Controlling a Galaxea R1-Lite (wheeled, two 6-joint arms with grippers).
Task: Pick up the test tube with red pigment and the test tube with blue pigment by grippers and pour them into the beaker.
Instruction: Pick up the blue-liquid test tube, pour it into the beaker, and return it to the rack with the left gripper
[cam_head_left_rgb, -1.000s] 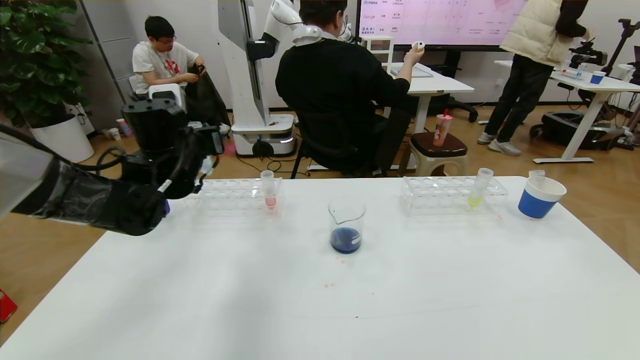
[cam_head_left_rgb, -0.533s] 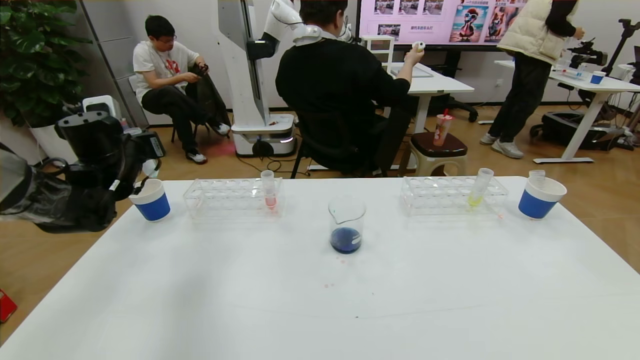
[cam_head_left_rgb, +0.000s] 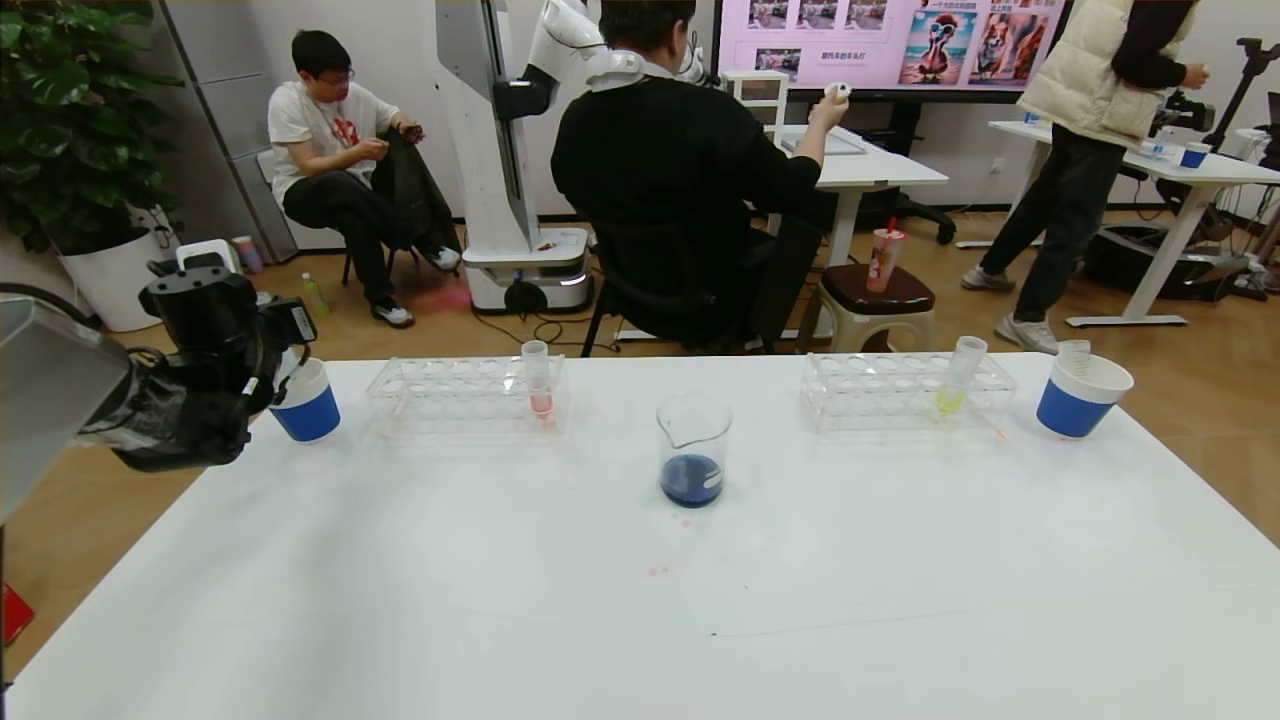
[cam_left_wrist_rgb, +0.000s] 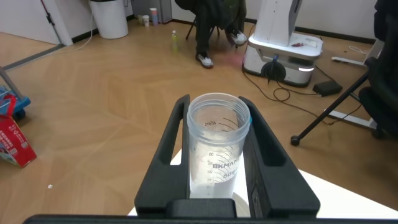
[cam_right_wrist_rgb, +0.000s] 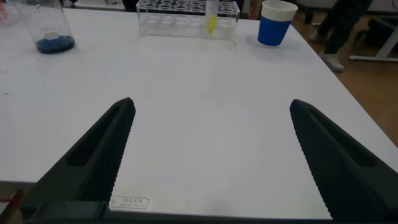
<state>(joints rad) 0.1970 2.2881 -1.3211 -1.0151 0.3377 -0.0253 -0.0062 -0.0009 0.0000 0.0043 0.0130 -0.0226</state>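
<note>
My left gripper (cam_head_left_rgb: 282, 348) is at the table's far left corner, just above the left blue-and-white paper cup (cam_head_left_rgb: 306, 402). In the left wrist view it (cam_left_wrist_rgb: 219, 111) is shut on an empty clear test tube (cam_left_wrist_rgb: 217, 149) with printed marks, held upright over the cup's white rim (cam_left_wrist_rgb: 244, 204). The beaker (cam_head_left_rgb: 693, 450) stands mid-table with dark blue liquid in its bottom; it also shows in the right wrist view (cam_right_wrist_rgb: 47, 28). No tube with vivid orange-red or deep blue liquid shows. My right gripper (cam_right_wrist_rgb: 211, 121) is open and empty above the table's near right part, out of the head view.
A clear rack (cam_head_left_rgb: 465, 395) holds a pale pink-red tube (cam_head_left_rgb: 538, 380). A second rack (cam_head_left_rgb: 905, 390) holds a yellow-green tube (cam_head_left_rgb: 957, 375). A right paper cup (cam_head_left_rgb: 1080, 395) holds an empty tube (cam_head_left_rgb: 1073, 352). Small pink drops (cam_head_left_rgb: 657, 571) lie before the beaker. People sit and stand beyond the table.
My left arm has swung left, away from the left rack, out past the table's corner, then back a little. It now holds the tube over the left paper cup.
</note>
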